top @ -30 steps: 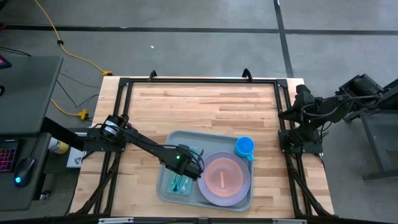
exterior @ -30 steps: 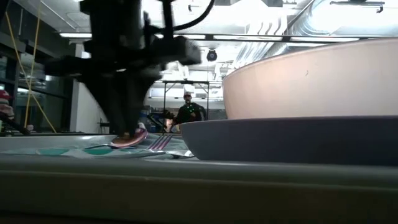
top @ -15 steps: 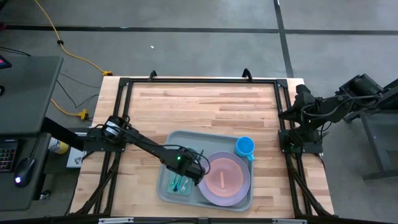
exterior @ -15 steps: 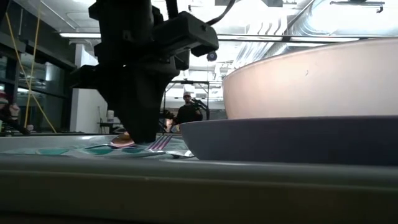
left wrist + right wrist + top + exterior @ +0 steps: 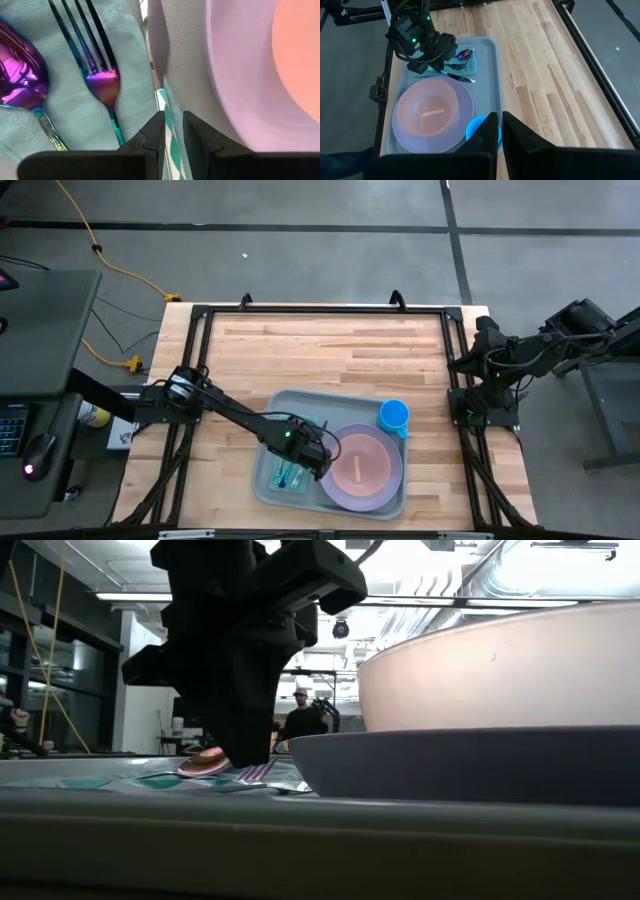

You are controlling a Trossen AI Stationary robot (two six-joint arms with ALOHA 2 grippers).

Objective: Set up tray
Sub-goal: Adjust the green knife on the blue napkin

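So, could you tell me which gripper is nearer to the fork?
The left gripper is nearer, right beside the fork on the tray. The right gripper waits high above the table's right side.

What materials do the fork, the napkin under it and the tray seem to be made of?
Fork: probably polished metal with an iridescent purple-to-teal coating; it mirrors light.
Napkin: looks like soft teal cloth or paper, matte.
Tray: likely moulded plastic, pale grey-green, with a smooth rounded rim.
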